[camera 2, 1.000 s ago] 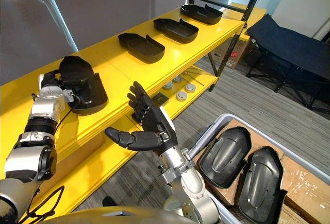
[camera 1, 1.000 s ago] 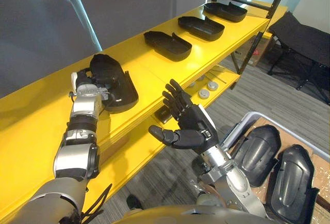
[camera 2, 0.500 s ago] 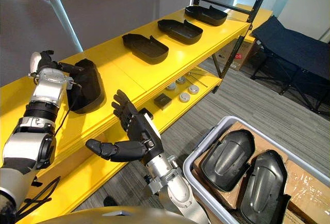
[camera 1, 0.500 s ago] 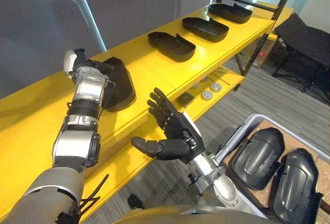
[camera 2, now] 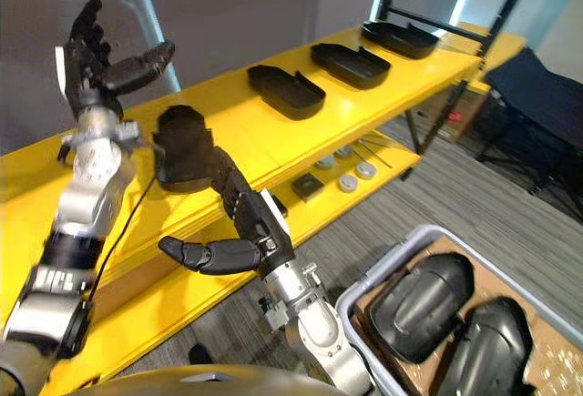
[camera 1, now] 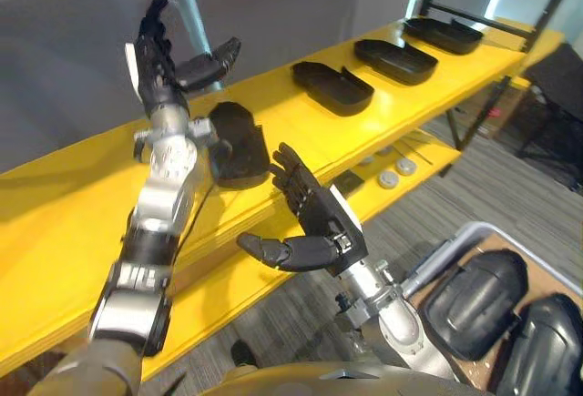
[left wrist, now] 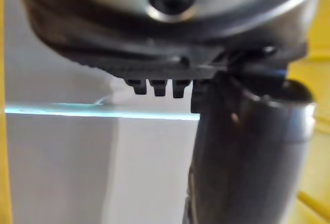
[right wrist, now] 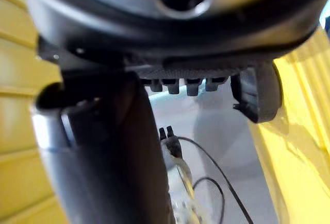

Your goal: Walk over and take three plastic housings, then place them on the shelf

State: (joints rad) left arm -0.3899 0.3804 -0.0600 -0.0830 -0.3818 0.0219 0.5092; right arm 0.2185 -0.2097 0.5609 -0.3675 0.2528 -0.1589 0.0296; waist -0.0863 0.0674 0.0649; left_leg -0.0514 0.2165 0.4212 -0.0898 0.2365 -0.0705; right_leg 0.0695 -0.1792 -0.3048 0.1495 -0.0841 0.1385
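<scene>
Several black plastic housings lie in a row on the yellow shelf. The nearest housing rests by itself on the shelf top, with others farther along. My left hand is raised above and behind the nearest housing, open with its fingers spread and holding nothing. My right hand hovers in front of the shelf's edge, just below that housing, open and empty with the thumb out. Two more housings lie in a grey bin at the lower right.
The lower yellow shelf carries small round parts and a dark square piece. A black upright post stands at the shelf's far end. A grey wall backs the shelf. Grey carpet spreads between shelf and bin.
My left hand has come off the nearest housing and risen above the shelf with its fingers spread. The housing stays on the shelf. The whole view has shifted.
</scene>
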